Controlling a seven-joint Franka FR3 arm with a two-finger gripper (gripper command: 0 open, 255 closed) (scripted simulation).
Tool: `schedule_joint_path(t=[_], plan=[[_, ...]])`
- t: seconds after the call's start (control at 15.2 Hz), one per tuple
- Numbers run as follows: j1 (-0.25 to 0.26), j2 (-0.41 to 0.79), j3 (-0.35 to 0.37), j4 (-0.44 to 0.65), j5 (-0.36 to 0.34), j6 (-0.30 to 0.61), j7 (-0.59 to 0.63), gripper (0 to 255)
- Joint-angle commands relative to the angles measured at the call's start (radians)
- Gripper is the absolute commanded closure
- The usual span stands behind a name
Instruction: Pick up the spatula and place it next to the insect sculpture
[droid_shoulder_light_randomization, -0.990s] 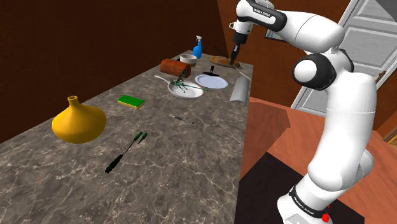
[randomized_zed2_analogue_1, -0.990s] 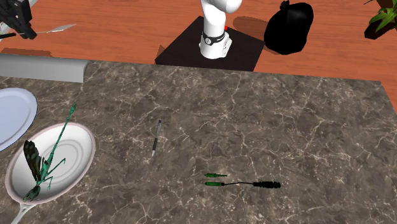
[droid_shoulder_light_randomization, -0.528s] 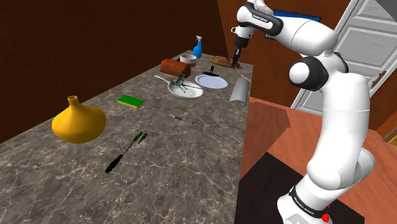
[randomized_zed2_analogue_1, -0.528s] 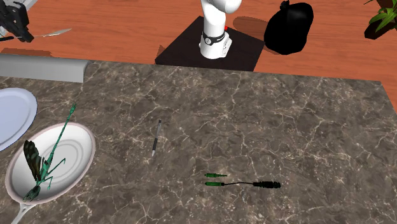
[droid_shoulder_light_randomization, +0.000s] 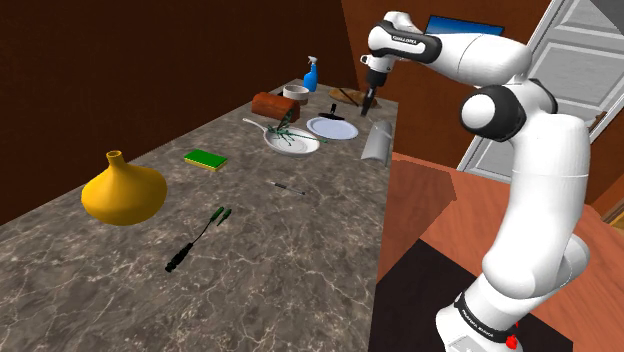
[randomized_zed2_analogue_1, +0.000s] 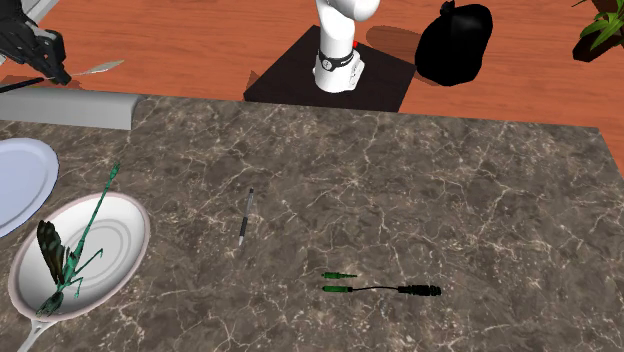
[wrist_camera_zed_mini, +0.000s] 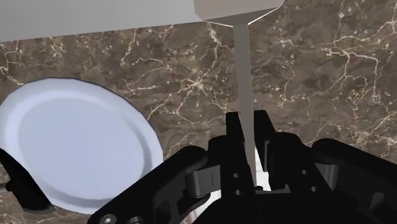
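A long dark marble desk with white veins stands over a red-brown wood floor. The black fingers are shut tight on the thin handle of the grey spatula. Its flat blade sticks out past them.

The spatula is up in the air and does not touch the desk. It hangs at the desk's edge on the robot's side, by a long grey rounded block and near a white round plate.

A moment ago the fingers were over the far end of the desk. Now they have come lower and a little nearer along the desk. So the pick-up looks done, and the carrying has begun.

The green insect sculpture stands in a white round pan just past the plate. I think the spatula must go over the plate and then down onto bare desk beside the pan.
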Motion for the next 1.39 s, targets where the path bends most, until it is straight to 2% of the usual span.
schedule_joint_path(t=[0.0, 0.59, 1.32], plan=[[0.000, -0.013, 0.000, -0.050, 0.000, 0.037, -0.002, 255], [0.002, -0.030, 0.000, -0.197, 0.001, 0.167, -0.008, 255], [0.004, -0.018, 0.001, -0.327, 0.004, 0.309, -0.016, 255]])
